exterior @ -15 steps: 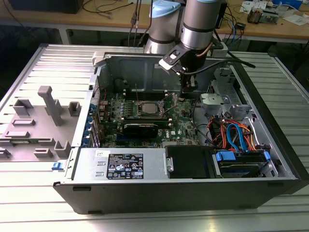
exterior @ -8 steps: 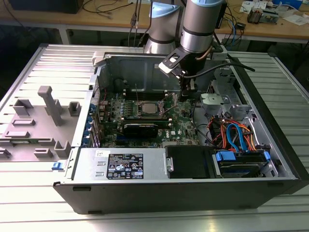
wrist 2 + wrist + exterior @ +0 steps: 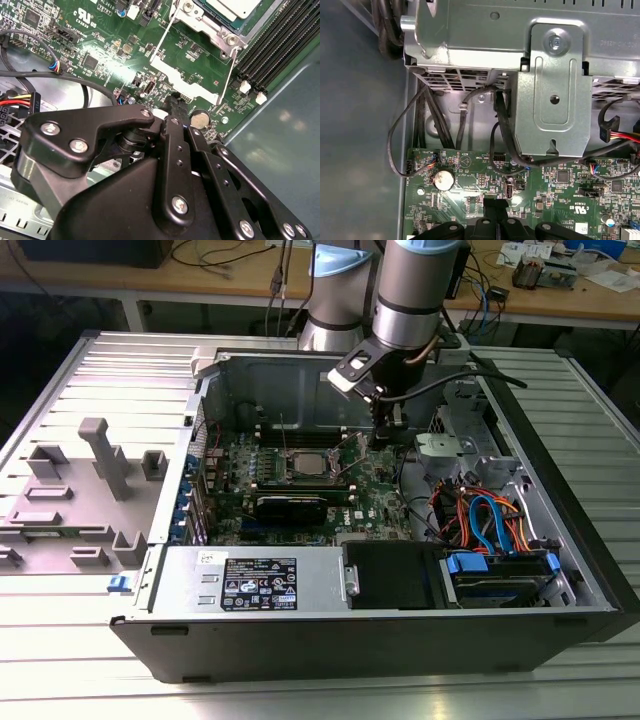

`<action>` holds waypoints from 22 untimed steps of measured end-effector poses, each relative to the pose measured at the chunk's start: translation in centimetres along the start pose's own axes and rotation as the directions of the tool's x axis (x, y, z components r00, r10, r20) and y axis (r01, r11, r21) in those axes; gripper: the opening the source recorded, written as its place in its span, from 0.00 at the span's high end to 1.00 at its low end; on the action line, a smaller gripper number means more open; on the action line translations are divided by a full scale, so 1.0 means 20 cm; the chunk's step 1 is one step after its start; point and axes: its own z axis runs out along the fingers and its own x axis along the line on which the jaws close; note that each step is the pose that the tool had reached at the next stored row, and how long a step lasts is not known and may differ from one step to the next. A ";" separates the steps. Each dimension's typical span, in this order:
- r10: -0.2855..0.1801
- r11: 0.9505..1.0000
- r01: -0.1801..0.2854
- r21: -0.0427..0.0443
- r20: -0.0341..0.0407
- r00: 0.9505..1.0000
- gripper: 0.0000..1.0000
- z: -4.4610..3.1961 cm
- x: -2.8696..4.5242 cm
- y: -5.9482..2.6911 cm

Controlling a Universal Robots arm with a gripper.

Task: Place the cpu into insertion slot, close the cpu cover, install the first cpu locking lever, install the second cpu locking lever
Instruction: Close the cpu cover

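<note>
- The cpu (image 3: pixel 305 462), a small flat square with a silvery-grey metal top, lies in the insertion slot (image 3: pixel 286 464) just left of centre in the exterior view; the second wrist view also shows its pale metal face (image 3: pixel 232 7).
- The cpu cover (image 3: pixel 220 31), a thin silver metal frame, stands open on the gripper's side of the socket, leaving the chip uncovered.
- A thin wire lever stands upright at the socket's left in the exterior view.
- The gripper (image 3: pixel 383 437), matt black with bolted link bars, hangs just above the motherboard (image 3: pixel 375 495) to the exterior view's right of the socket, apart from the chip; its fingertips meet (image 3: pixel 495 209) in the first wrist view and taper to one point (image 3: pixel 175 105) in the second.
- A round silver coin battery (image 3: pixel 444 179) sits on the glossy green board near the fingertips.
- Long black memory slots (image 3: pixel 270 55) lie beside the socket.
- A long black card (image 3: pixel 290 506) crosses the board below the socket.
- A folded grey steel bracket (image 3: pixel 550 100) and loose black cables (image 3: pixel 427 120) stand beyond the board's edge.
- Blue and orange drive cables (image 3: pixel 480 515) fill the lower right of the case (image 3: pixel 350 645), which lies open on its side.
- A ribbed aluminium table (image 3: pixel 60 660) carries the case and grey plastic fixtures (image 3: pixel 100 455); a wooden bench (image 3: pixel 100 280) lines the upper edge.
</note>
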 end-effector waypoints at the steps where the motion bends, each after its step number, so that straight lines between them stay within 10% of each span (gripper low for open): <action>1: 0.000 1.000 0.000 0.000 0.000 1.000 0.89 0.000 0.000 -0.001; 22: 0.000 1.000 0.000 0.001 0.000 1.000 0.89 0.004 0.002 -0.034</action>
